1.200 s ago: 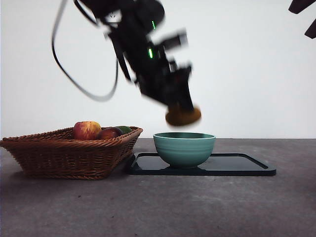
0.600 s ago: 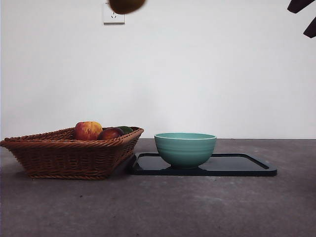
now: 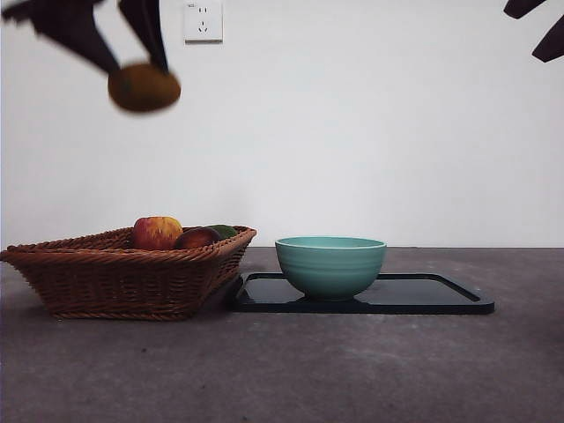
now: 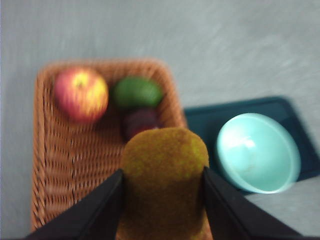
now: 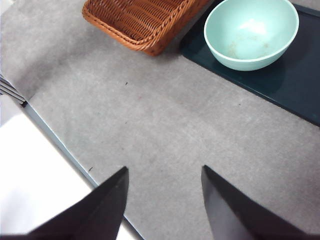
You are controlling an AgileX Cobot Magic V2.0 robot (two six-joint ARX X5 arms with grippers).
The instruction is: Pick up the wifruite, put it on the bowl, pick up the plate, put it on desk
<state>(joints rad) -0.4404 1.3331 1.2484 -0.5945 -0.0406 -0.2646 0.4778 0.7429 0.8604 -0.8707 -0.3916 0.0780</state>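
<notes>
Wifruite clamped in left pincer high above basket; right pincer part open over worktop; no legible writing.

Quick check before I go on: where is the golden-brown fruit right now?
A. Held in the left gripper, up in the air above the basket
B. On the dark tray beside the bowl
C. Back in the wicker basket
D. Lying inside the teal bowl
A: the wifruite sits clamped between the jaws of the left gripper, high above the wicker basket, and the bowl is empty.
</notes>
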